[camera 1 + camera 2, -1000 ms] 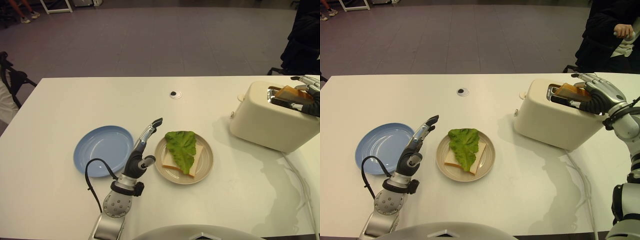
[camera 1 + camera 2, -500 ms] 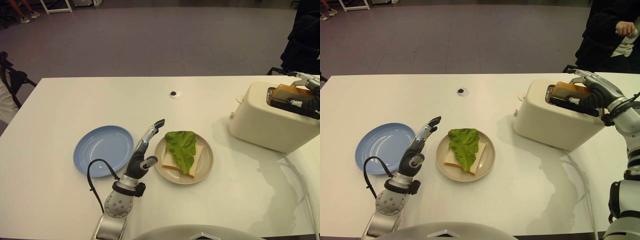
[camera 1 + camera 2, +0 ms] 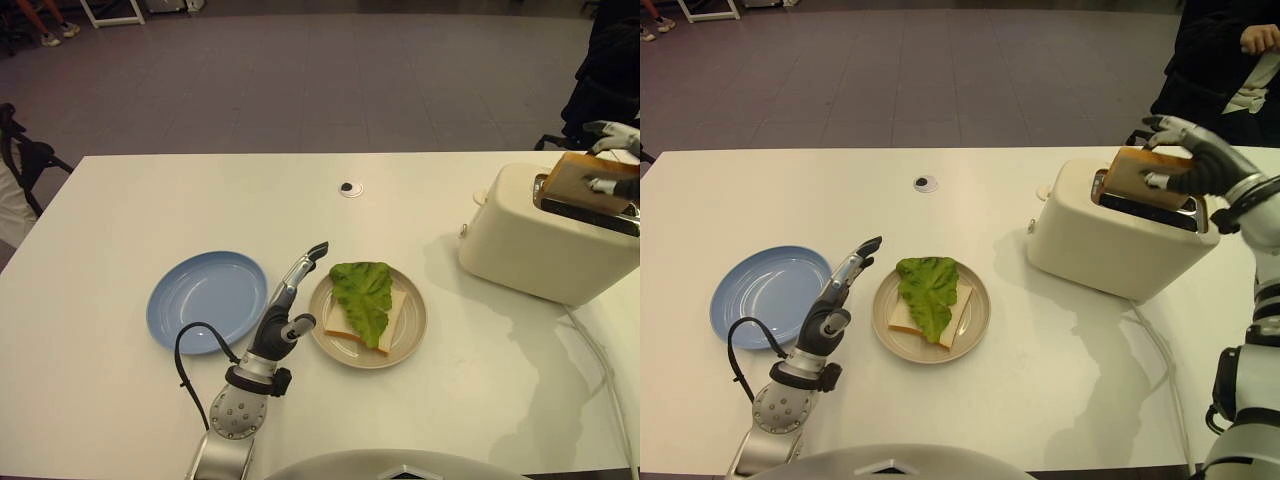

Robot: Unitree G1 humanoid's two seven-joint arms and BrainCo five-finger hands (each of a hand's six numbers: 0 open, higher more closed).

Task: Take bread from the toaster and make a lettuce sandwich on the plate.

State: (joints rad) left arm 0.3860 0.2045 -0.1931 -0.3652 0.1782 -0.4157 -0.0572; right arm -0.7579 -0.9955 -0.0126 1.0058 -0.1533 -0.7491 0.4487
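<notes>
Far right, the right hand (image 3: pixel 1198 162) grips a toast slice (image 3: pixel 1133 176) half out of the toaster (image 3: pixel 1110 245); the left hand (image 3: pixel 835 305) lies open by the plate (image 3: pixel 978 322). Held by its edge, it could slip free.

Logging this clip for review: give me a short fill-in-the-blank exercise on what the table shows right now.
1. The right hand grips a slice of toast at the slot of the ____.
2. On the beige plate, lettuce lies on a slice of ____.
3. The left hand rests between the beige plate and the ____.
Missing words: toaster; bread; blue plate.
</notes>
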